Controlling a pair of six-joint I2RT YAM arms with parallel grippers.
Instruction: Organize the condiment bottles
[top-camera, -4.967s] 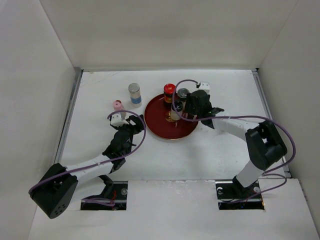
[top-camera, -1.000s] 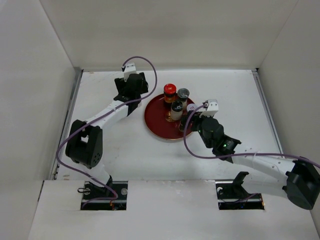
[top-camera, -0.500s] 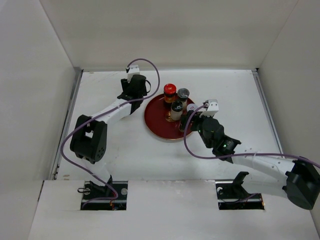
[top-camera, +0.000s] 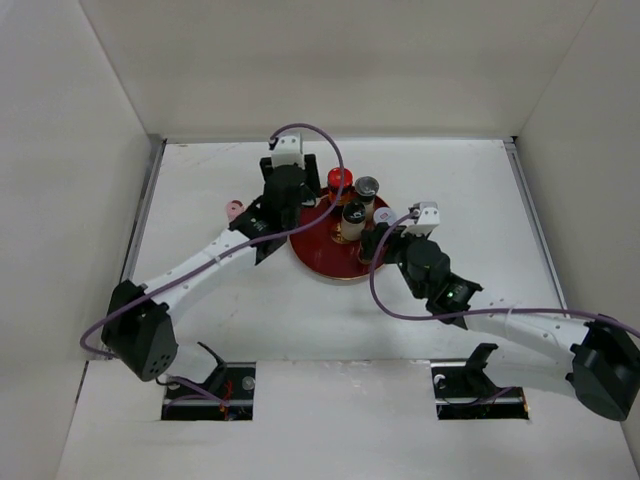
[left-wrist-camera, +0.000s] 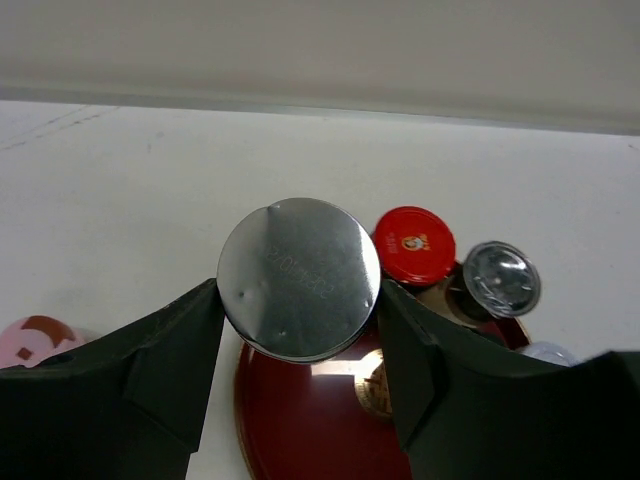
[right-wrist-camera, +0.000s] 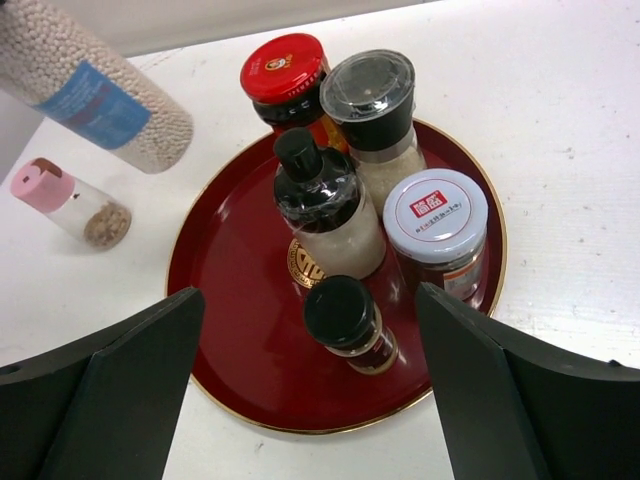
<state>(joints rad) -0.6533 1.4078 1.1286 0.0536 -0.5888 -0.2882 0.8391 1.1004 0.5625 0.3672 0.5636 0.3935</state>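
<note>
The silver-capped bottle (left-wrist-camera: 298, 275) sits gripped inside the left hand (left-wrist-camera: 300, 325).

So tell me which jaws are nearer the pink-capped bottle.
Left. The left jaws, gripping the silver-capped bottle, hang beside the pink-capped bottle; the right jaws stand open across the red plate.

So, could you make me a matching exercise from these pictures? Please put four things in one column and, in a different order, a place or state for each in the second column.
Column A
1. silver-capped bottle
2. pink-capped shaker
3. white-capped jar
4. right fingers

Column B
a. open, holding nothing
b. standing on the red plate
c. held between the left fingers
d. on the table, beside the plate

Pairs: 1-c, 2-d, 3-b, 4-a
</note>
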